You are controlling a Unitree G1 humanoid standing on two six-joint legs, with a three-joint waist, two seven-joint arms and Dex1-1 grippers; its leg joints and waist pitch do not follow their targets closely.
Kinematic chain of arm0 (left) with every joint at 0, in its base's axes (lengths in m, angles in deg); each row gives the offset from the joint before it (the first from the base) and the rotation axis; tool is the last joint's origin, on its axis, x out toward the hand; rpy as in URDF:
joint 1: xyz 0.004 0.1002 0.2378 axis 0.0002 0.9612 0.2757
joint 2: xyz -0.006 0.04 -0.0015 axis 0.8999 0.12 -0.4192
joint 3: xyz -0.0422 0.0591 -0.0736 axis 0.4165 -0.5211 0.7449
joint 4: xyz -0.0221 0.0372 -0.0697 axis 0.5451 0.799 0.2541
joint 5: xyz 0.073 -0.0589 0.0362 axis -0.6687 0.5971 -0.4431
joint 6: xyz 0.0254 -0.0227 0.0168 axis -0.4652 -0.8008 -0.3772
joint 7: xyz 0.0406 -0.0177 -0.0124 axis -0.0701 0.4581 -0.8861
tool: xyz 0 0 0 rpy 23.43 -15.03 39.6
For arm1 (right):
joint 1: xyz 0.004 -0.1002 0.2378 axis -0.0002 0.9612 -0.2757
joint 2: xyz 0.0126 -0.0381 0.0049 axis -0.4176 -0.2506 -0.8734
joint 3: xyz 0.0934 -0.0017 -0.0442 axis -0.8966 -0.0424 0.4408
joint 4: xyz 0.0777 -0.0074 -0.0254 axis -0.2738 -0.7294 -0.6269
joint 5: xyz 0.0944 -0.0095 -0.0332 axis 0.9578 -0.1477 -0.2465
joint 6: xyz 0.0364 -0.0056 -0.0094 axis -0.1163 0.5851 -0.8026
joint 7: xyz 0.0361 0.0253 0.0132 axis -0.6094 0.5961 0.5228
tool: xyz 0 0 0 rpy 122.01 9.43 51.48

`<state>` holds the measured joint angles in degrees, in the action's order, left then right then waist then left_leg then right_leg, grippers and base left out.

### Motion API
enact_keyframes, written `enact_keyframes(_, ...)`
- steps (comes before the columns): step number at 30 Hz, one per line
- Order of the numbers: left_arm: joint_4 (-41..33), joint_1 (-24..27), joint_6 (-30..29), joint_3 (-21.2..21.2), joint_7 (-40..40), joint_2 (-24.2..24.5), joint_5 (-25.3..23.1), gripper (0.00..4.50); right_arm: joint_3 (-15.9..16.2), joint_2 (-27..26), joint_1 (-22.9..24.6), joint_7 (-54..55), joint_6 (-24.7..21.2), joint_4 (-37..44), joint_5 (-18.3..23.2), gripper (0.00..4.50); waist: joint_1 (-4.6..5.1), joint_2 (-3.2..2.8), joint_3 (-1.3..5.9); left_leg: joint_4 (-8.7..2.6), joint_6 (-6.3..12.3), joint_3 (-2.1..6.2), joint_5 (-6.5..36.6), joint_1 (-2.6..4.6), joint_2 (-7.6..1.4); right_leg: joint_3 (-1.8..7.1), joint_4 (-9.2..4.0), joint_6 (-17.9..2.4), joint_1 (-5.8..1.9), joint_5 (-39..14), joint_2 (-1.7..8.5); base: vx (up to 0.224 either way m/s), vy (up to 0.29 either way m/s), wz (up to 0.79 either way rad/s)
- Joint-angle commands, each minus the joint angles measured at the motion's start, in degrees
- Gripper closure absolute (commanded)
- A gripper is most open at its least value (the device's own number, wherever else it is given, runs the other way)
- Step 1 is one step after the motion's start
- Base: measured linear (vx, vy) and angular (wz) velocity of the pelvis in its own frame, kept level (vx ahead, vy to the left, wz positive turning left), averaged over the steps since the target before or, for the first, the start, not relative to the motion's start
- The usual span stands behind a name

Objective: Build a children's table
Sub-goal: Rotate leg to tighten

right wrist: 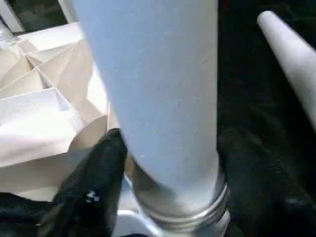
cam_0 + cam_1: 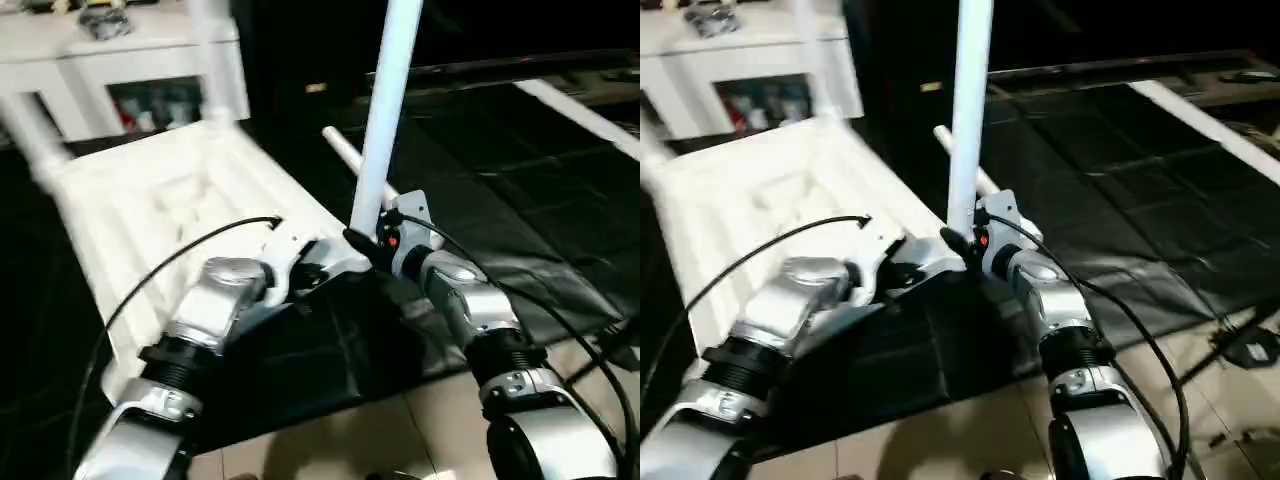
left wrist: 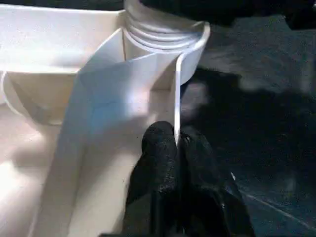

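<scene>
Upright leg [image 2: 385,120] between both hands

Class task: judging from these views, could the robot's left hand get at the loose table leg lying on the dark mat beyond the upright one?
Probably not directly. The loose leg lies beyond the upright leg and the right hand, which bar the left hand, shut on the tabletop's rib.

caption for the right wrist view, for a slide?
Right gripper, black fingers either side of an upright white tapered tube leg at the ribbed white plastic tabletop corner socket.

support: table | on it: black mat [image 2: 1120,180] | on mat: upturned white tabletop [image 2: 150,200], loose leg [image 2: 345,155], flat white strip far right
</scene>
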<state>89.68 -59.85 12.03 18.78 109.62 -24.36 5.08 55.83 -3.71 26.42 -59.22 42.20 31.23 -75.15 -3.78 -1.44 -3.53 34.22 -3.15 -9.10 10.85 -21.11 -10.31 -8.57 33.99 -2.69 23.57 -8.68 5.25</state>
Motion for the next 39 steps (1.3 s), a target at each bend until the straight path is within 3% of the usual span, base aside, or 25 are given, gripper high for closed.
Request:
enact_keyframes(1,-4.87,-1.6,1.66,-0.66,-0.44,-0.8,0.36,4.5,2.93,-2.7,1.18,-2.54,-0.64,-1.04,-0.2,1.19,-0.85,-0.07,5.25,-3.01,6.14,0.78,3.21,-0.16,-2.84,3.99,-3.03,-11.76,-4.32,-6.28,4.52,0.0,0.0,0.0)
enact_keyframes(4,-4.77,-1.11,2.75,-1.87,1.84,0.76,0.11,4.5,2.85,-1.9,2.27,-3.84,0.46,0.28,-0.18,0.98,-1.39,-0.11,5.15,-2.96,7.17,0.72,2.87,-0.18,-2.93,3.98,-2.93,-12.16,-4.13,-5.27,4.48,0.0,0.0,0.0)
enact_keyframes(7,-4.38,-0.37,4.77,-3.99,5.91,3.5,-0.13,4.5,3.7,0.51,3.97,-5.79,2.85,1.73,-0.29,0.59,-1.64,-0.21,4.95,-3.2,6.18,0.7,5.47,0.06,-3.0,3.96,-3.37,-11.2,-4.03,-8.84,4.5,0.0,0.0,0.0)
enact_keyframes(8,-3.91,-0.08,6.13,-4.73,8.18,4.85,-0.04,4.5,3.91,2.25,5.39,-8.43,4.17,3.08,-0.02,0.55,-1.84,0.19,4.83,-3.36,4.96,0.61,7.39,0.19,-3.02,4.0,-3.72,-10.4,-4.06,-11.35,4.55,0.0,0.0,0.0)
enact_keyframes(16,-1.7,0.31,11.35,-8.14,19.2,11.14,0.12,4.5,2.49,10.45,10.43,-20.11,7.29,9.93,1.97,0.03,-3.26,-0.41,4.68,-3.57,3.34,0.28,9.94,0.96,-3.46,4.24,-4.18,-8.7,-3.55,-15.26,4.52,0.0,0.0,0.0)
enact_keyframes(19,0.25,-0.11,16.03,-9.75,25.41,14.1,0.8,4.5,3.74,15.8,12.28,-28.73,9.41,13.8,3.24,0.03,-4.03,-0.34,4.62,-3.57,3.14,0.05,10.62,0.85,-3.43,4.18,-4.27,-7.55,-3.76,-16.44,4.44,0.0,0.0,0.0)
enact_keyframes(23,0.81,-0.05,20.03,-10.9,31.12,15.93,1.56,4.5,4.77,19.13,12.97,-36.4,8.92,16.97,4.92,0.03,-4.43,-0.32,4.74,-3.57,3.25,0.06,10.83,0.78,-3.54,4.11,-4.03,-8.42,-3.92,-15.45,4.48,0.0,0.0,0.0)
enact_keyframes(27,0.96,-0.04,22.49,-12.22,35.42,16.85,2.25,4.5,6.02,20.81,13.07,-41.48,7.98,18.74,5.66,0.03,-4.93,-0.31,4.79,-3.51,3.37,0.0,10.43,1.12,-3.85,4.22,-3.82,-9.7,-3.54,-14.37,4.48,0.0,0.0,0.0)
enact_keyframes(29,1.78,-0.57,24.47,-13.68,38.6,17.28,2.25,4.5,8.25,21.87,12.55,-45.89,8.23,18.65,5.35,0.03,-5.37,-0.39,4.76,-3.52,3.38,-0.02,10.62,1.03,-3.87,4.25,-3.83,-9.68,-3.61,-14.95,4.53,0.0,0.0,0.0)
enact_keyframes(35,2.64,-1.29,27.17,-15.26,41.51,17.07,2.26,4.5,10.93,23.32,10.83,-51.81,7.35,16.25,5.01,0.03,-6.01,-0.32,4.83,-3.53,3.07,0.0,10.99,1.1,-4.0,4.29,-3.73,-10.19,-3.62,-14.78,4.62,0.0,0.0,0.0)
enact_keyframes(36,2.85,-1.43,27.67,-15.53,42.17,17.09,2.1,4.5,11.57,23.65,10.38,-53.1,7.82,15.71,4.6,0.31,-6.01,-0.31,4.81,-3.61,2.82,0.13,11.17,0.88,-4.02,4.25,-3.69,-9.95,-3.81,-15.29,4.74,0.0,0.0,0.0)
enact_keyframes(39,3.34,-1.65,28.41,-15.7,42.76,17.16,1.77,4.5,12.19,23.97,9.98,-54.16,8.09,15.25,4.16,0.42,-6.03,-0.21,4.8,-3.57,2.66,0.13,10.99,0.78,-3.92,4.28,-3.83,-9.44,-3.9,-16.02,4.84,0.0,0.0,0.0)
